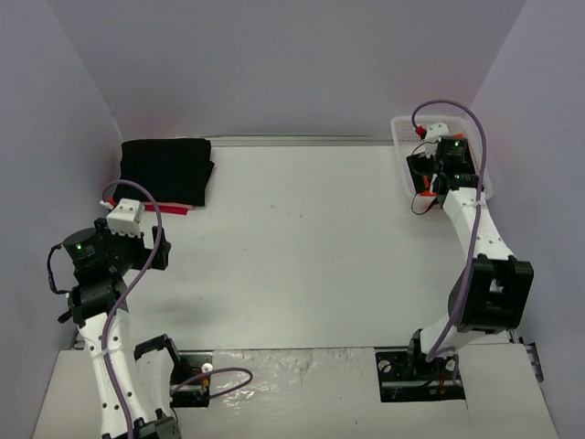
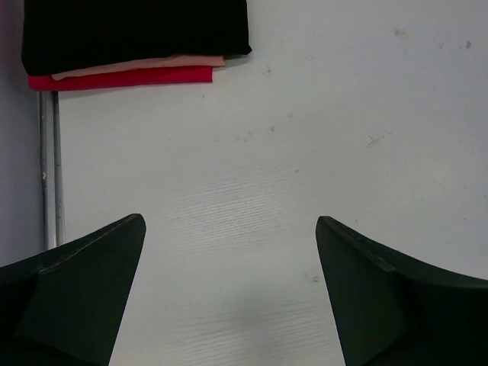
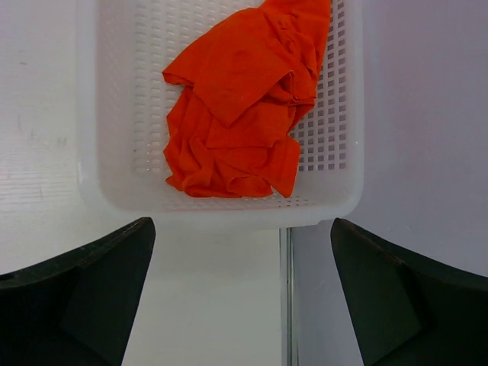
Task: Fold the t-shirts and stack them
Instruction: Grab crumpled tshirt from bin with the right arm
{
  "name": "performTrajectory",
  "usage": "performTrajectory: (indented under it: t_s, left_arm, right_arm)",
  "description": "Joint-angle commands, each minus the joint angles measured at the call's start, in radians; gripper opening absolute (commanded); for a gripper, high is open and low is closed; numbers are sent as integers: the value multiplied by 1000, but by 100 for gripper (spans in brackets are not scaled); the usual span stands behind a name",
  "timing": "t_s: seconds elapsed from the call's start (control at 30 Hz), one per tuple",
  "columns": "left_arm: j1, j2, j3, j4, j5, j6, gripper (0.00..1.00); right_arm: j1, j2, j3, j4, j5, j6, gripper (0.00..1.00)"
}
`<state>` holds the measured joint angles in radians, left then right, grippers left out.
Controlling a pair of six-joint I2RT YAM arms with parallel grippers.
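Note:
A stack of folded t-shirts lies at the back left of the table, black on top. In the left wrist view the stack shows peach and red layers under the black. A crumpled orange t-shirt lies in the white basket at the back right; in the top view the arm hides most of the shirt. My left gripper is open and empty above bare table, near the stack. My right gripper is open and empty just before the basket's near wall.
The white basket stands against the right wall. A metal strip runs along the table's right edge below the basket. Grey walls close the table on left, back and right. A metal rail runs along the left edge.

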<state>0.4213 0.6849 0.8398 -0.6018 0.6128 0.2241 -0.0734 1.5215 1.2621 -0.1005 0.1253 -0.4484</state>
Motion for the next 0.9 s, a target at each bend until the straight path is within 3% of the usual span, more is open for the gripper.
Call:
performTrajectory:
  t_s: [0.0, 0.43, 0.73, 0.87]
  left_arm:
    - [7, -24, 10, 0, 25, 14, 94]
    - [8, -21, 10, 2, 28, 14, 94]
    - [14, -16, 12, 5, 24, 11, 94]
    - [16, -13, 12, 4, 24, 11, 94]
  right_arm:
    - [-35, 71, 100, 18, 82, 2, 96]
    - [-103, 566, 390, -30, 128, 43, 93]
    - [-123, 758, 516, -117, 40, 68, 90]
    - [-129, 769, 517, -122, 33, 62, 25]
